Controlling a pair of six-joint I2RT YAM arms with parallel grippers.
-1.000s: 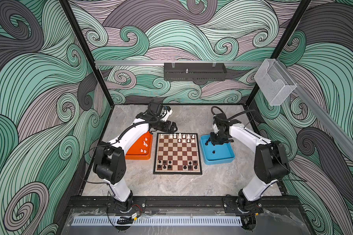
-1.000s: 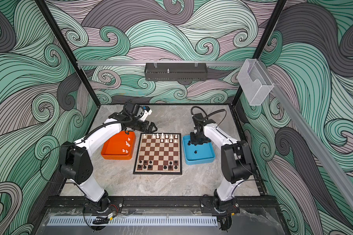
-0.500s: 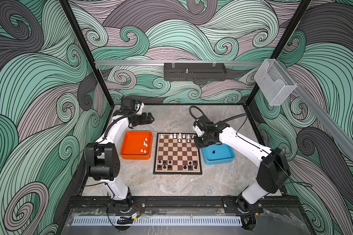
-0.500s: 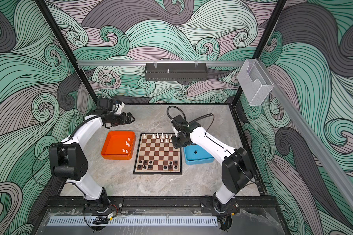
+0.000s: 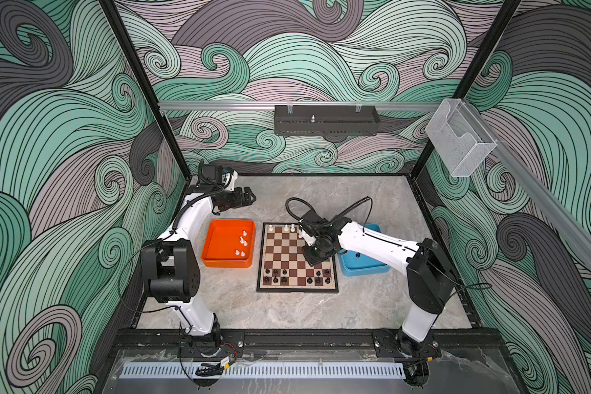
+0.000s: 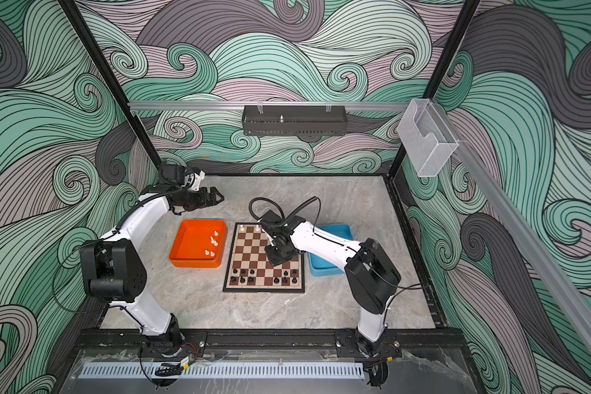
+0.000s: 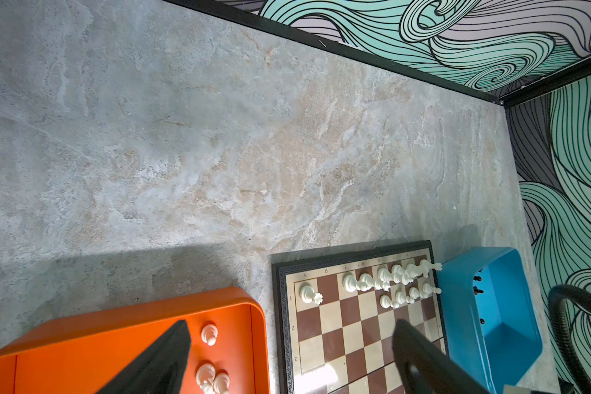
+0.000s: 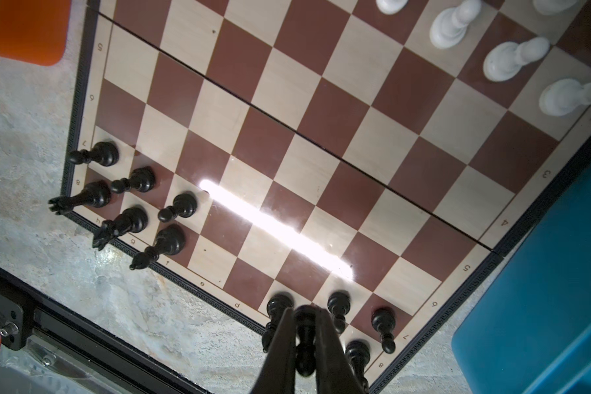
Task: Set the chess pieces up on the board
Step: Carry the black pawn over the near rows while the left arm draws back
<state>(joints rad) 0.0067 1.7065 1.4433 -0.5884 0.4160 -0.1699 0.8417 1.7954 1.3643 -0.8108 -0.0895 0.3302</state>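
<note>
The held black piece (image 8: 306, 341) lies with its long axis along the fingers (image 8: 278, 348), base toward the board (image 8: 287, 136). We see the right gripper (image 8: 304, 312) clamped on it above the board's black end, other black pieces (image 8: 338, 303) close on both sides. The blue tray (image 5: 365, 269) lies right of the board, the orange tray (image 5: 226, 263) left; the left gripper (image 5: 251, 197) hangs spread wide beyond it. A second ago the right gripper was over the blue tray.
</note>
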